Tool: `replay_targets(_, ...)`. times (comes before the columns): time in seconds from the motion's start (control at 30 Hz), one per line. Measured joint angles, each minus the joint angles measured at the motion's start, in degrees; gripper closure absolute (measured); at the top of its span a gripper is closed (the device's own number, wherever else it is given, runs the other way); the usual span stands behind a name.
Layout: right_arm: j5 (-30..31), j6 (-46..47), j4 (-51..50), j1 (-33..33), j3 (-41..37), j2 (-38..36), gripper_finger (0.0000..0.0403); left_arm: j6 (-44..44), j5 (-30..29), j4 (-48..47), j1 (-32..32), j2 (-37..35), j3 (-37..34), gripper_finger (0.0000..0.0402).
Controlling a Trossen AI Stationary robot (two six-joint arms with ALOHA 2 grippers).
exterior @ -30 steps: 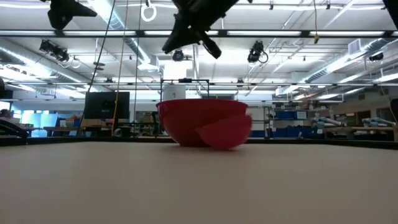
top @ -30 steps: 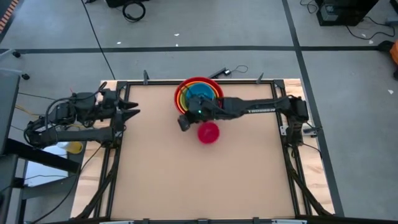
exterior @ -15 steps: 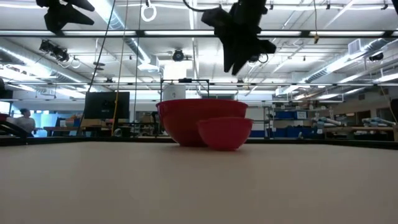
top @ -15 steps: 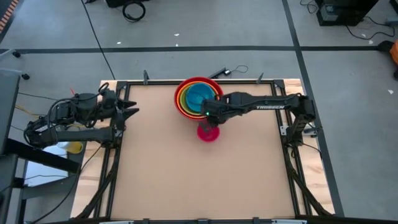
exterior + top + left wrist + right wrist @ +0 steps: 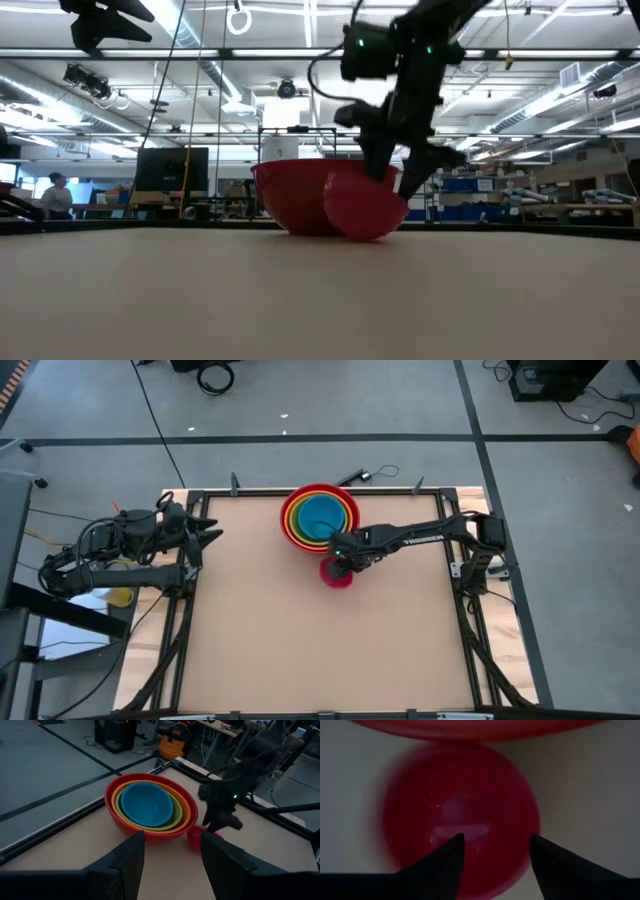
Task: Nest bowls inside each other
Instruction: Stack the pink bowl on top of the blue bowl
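Crimson small plastic bowl (image 5: 334, 573) sits directly beneath the right end effector (image 5: 343, 563), fingers spread; a misjudged closing could shove it against the nested bowl stack (image 5: 318, 516) behind.

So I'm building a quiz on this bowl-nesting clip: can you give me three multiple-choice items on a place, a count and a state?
1. Where is the small pink bowl?
A. beside the stack
B. inside it
C. by the left gripper

2. How many bowls make up the nested stack?
A. two
B. four
C. six

3. The right gripper is:
A. open above the pink bowl
B. shut on it
C. parked at the table's edge

Key: A, it sits on the table against the stack; B, red, orange, green, blue; A, its fingers are spread over the bowl.
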Motion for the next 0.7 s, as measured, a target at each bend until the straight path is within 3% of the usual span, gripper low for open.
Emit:
replay_targets(0.17,-2.20,-0.21,6.87,-0.91,-4.31,0.02,0.0234,-0.75,-1.60,-0.02,0.00,0.00,0.00,0.0209)
replay_targets(0.33,-4.07,-6.96,8.65,-0.72,-0.56,0.02,0.0380,-1.24,-2.49,-0.02,0.01,0.00,0.00,0.0209)
replay_targets(0.53,-4.99,-14.85,8.28,-1.22,9.26,0.02,0.0397,-3.83,-5.41,-0.04,0.02,0.00,0.00,0.0209)
replay_targets(0.7,-1.94,-17.94,3.34,-2.56,16.67,-0.13,0.0382,-6.12,-5.92,-0.07,0.02,0.37,-0.02,0.0209)
